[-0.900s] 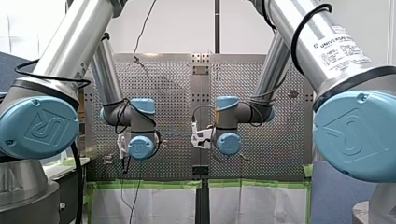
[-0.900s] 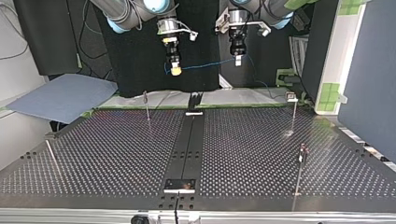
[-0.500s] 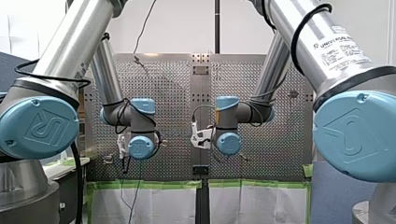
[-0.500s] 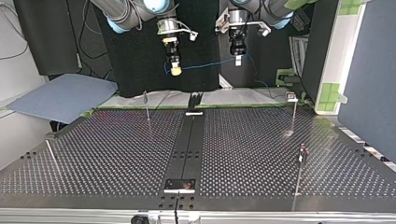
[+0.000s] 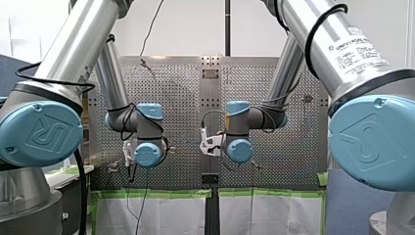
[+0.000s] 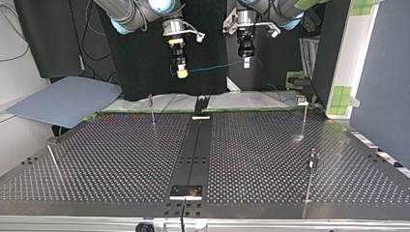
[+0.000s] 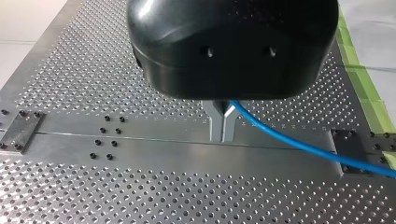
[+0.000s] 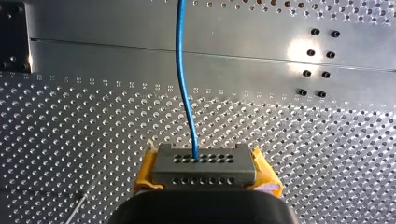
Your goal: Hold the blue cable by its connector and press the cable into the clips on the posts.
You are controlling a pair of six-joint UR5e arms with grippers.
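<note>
1. my right gripper point(image 6: 182, 72) (yellow pads, at the top view's left) is clenched on the connector point(image 8: 204, 163). the r. wrist view shows the grey block pinched between the pads, w/ the blue cable point(image 6: 215, 66) leaving it straight ahead.
2. my left gripper point(image 6: 246, 62) (top view's right) has its metal fingers point(image 7: 223, 123) closed together on the cable partway along. the l. wrist view shows the cable coming out from between them and trailing off to one side.
3. key relation: the cable's long axis runs left-right in the top view, strung near level between the 2 grippers, high up and beyond the table's point(image 6: 121, 164) far edge.
4. the posts all lie nearer the top-view camera than the cable and lower, so it isn't in any clip yet.
5. the far left post point(image 6: 152, 111) sits just left of and below my r. gripper, so that arm is closer to it.
6. the far right post point(image 6: 304, 121) is well right of my l. gripper, and the near right post point(image 6: 311, 174) is further off again.
7. my guess: the span has to come down and toward the near side before pressing in. i can't make out the clip openings from here.
</note>
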